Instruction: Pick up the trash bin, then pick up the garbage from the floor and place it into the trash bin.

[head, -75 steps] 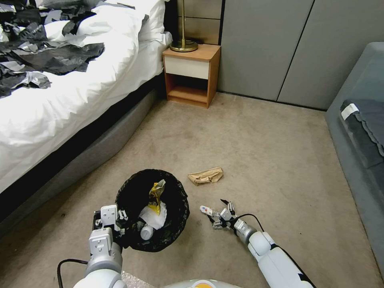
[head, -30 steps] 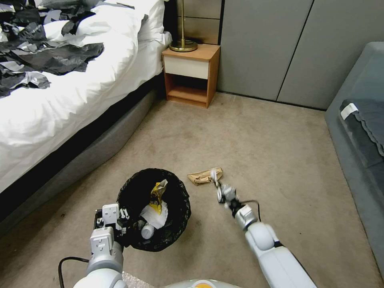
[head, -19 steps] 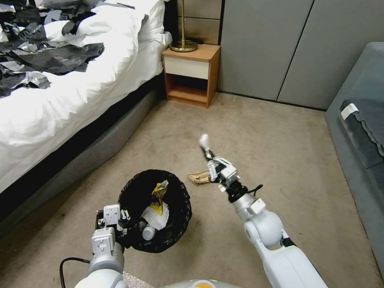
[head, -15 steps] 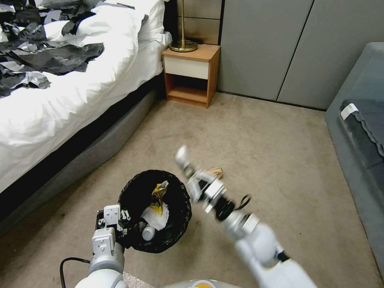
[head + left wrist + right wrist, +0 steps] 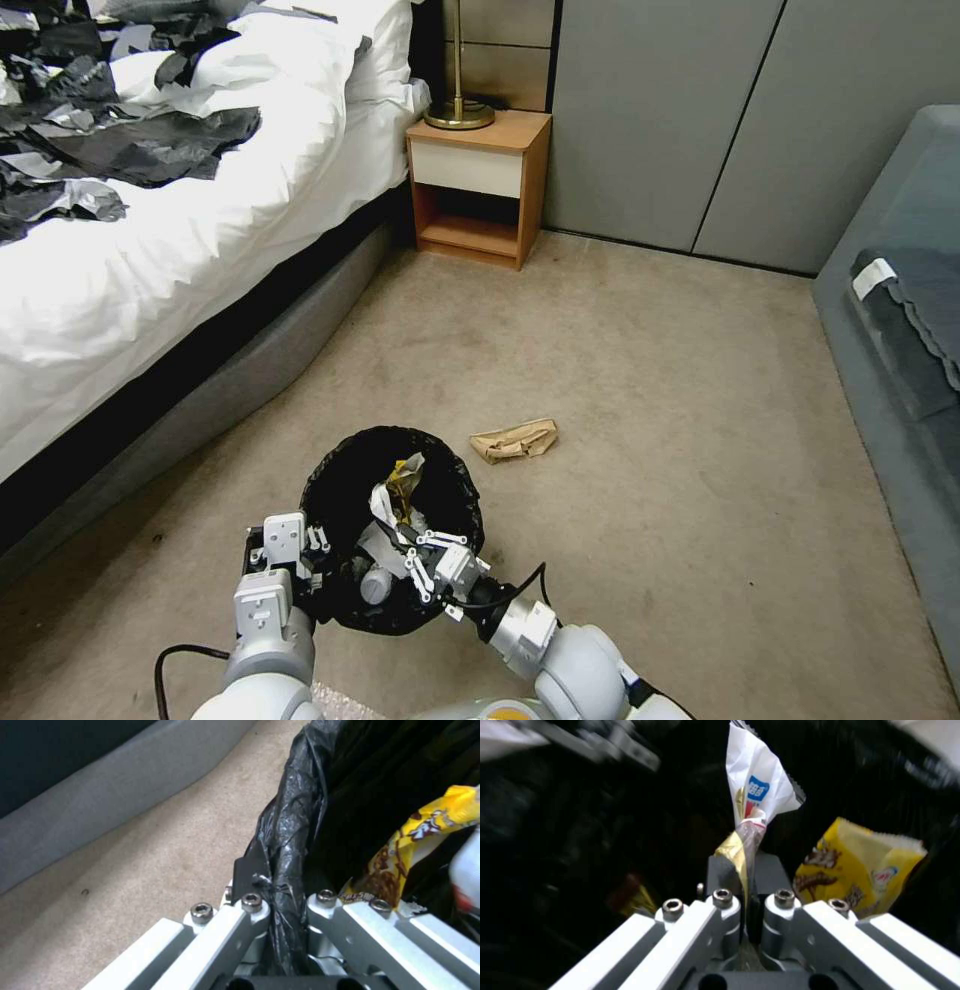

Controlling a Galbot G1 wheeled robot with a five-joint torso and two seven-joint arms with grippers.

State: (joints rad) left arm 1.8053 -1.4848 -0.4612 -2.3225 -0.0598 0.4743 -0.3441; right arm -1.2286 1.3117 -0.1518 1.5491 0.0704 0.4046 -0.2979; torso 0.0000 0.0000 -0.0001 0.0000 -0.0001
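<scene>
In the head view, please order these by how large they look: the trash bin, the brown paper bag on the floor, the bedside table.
1. trash bin.
2. bedside table, which stands farther from the camera.
3. brown paper bag, clearly smallest.

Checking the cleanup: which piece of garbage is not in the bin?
The crumpled brown paper bag, lying on the carpet beside the trash bin; other wrappers are inside it.
</scene>
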